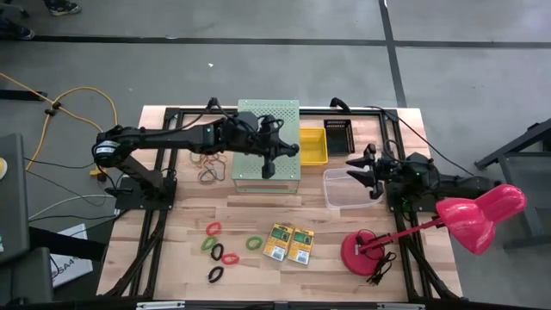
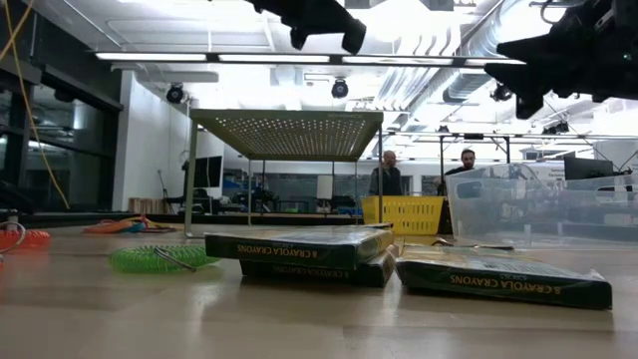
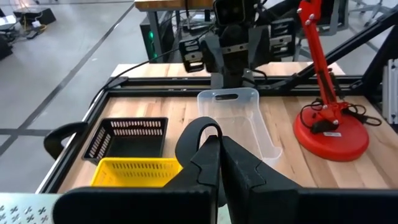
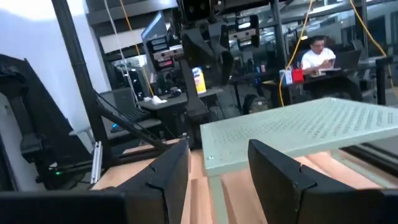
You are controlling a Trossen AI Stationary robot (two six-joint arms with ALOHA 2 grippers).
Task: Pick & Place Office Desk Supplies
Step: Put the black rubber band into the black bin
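My left gripper [image 1: 291,151] [image 3: 219,146] hangs over the right part of the pale-green perforated box [image 1: 269,129], shut on a black elastic band loop [image 3: 185,132]. My right gripper [image 1: 357,170] [image 4: 217,174] stands open over the clear bin [image 1: 343,200], nothing between its fingers. Three crayon boxes [image 1: 276,242] [image 1: 300,245] lie flat, two stacked and one beside them, on the near part of the table, also seen in the low view [image 2: 299,246] [image 2: 498,276]. Red [image 1: 213,228], green [image 1: 254,243] and black [image 1: 215,274] band loops lie to their left. My left gripper pinches the black band loop between its two shut fingers, which point about level toward the table's right side. The free part of the loop [image 3: 200,121] arches up past the fingertips. The band is lifted clear of the table and the box.
A yellow basket [image 1: 312,146] and a black basket [image 1: 337,133] stand right of the perforated box. A pink desk lamp [image 1: 478,215] with its red base [image 1: 366,251] stands at the near right. More bands [image 1: 211,168] lie left of the box. People sit in the room behind.
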